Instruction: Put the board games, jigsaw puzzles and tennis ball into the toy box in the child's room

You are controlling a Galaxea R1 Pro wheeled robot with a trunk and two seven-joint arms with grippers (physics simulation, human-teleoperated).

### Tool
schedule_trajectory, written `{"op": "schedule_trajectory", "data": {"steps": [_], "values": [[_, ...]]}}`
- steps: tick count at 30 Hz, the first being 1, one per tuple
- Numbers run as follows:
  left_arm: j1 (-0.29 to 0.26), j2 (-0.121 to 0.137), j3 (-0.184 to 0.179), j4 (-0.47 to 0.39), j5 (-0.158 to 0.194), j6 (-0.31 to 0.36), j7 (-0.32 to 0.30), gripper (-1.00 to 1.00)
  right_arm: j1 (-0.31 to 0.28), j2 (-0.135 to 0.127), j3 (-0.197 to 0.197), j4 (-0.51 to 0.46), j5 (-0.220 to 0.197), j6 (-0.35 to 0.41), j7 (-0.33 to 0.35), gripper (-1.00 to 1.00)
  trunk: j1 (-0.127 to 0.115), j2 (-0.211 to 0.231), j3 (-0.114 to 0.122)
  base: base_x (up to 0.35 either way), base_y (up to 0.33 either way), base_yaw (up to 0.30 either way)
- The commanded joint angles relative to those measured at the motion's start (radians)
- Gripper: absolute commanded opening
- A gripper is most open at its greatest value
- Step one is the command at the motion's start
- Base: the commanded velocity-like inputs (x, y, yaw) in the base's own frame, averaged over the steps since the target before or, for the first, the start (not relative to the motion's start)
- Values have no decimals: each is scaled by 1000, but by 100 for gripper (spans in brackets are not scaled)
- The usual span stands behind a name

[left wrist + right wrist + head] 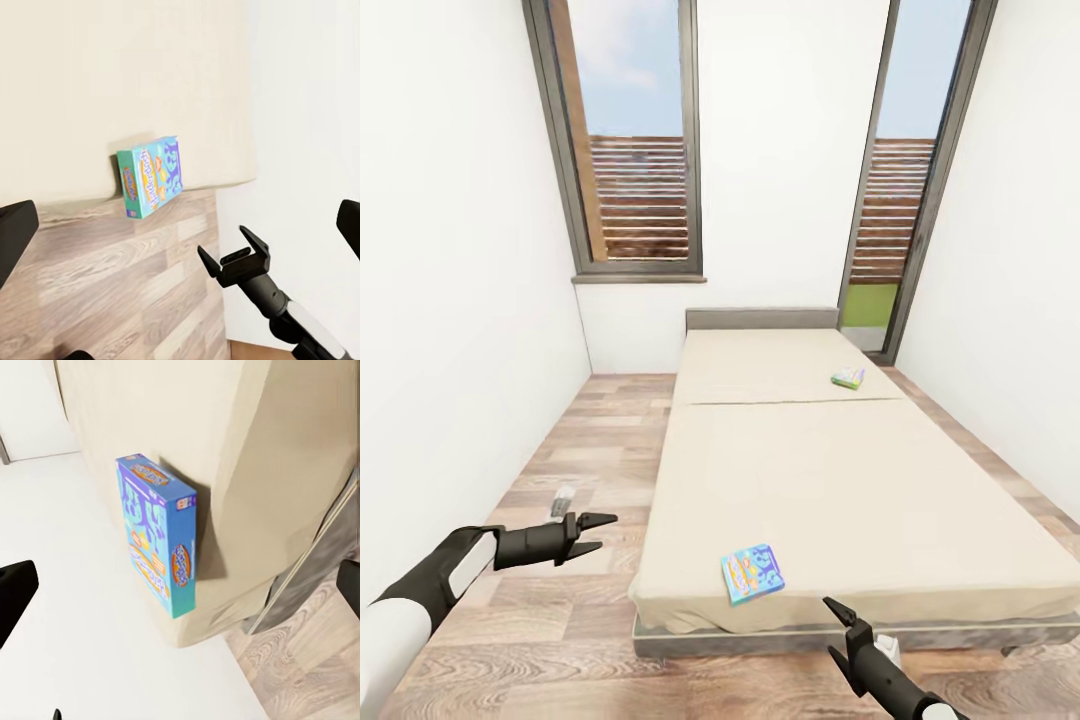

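Note:
A blue board game box (752, 572) lies flat near the foot edge of the beige bed (820, 480); it also shows as the board game box (151, 175) and the board game box (159, 534) in the wrist views. A second, greenish board game (848, 377) lies far up the bed near its right side. My left gripper (598, 533) is open over the floor, left of the bed. My right gripper (838, 630) is open, low at the bed's foot, just right of and below the blue box. In the left wrist view the right gripper (232, 256) appears with its fingers apart.
The room is narrow, with white walls on both sides and two tall windows (630, 140) at the far end. Wooden floor (560, 470) runs along the bed's left side. A small grey object (562, 499) lies on the floor near my left gripper.

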Motion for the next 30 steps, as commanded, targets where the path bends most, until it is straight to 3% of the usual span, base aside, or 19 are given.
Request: {"op": "schedule_trajectory", "data": {"steps": [1,30], "values": [[-1,1,-3,0,7,8,-1,100,-1,1,-6,-1,-2,7,0,100,4,-8,-4,0,0,0],[-1,8,7,0,4,26,-2,100,-1,1,-6,-1,-1,8,0,100,115,-211,-95,0,0,0]]}}
